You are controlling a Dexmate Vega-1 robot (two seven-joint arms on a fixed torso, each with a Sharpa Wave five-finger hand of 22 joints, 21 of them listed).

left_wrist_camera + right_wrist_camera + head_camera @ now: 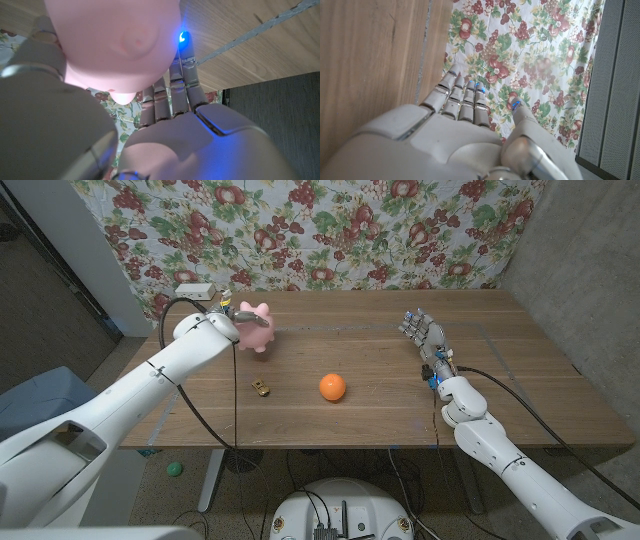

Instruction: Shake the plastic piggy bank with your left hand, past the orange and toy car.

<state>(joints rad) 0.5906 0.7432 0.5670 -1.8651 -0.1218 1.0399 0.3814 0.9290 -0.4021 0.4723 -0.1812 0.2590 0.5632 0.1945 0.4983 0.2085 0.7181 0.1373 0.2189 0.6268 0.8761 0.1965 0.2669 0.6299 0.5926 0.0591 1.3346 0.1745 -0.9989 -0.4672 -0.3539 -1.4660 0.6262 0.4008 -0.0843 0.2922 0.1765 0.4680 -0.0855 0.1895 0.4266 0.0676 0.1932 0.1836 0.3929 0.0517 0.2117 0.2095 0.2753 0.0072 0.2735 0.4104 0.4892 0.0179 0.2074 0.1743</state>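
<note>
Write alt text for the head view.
The robot's left hand grips a pink plastic piggy bank over the wooden table; nearer sit a round orange and small gold toy car. The right hand holds nothing.

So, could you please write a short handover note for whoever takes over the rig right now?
Left hand: holds the pink piggy bank at the table's far left.
Right hand: holds nothing, fingers extended, at the right side of the wooden table.
Orange and toy car lie nearer the front edge, apart from each other.
Done: bank grasped. Left: the shake, as far as one moment shows.
</note>
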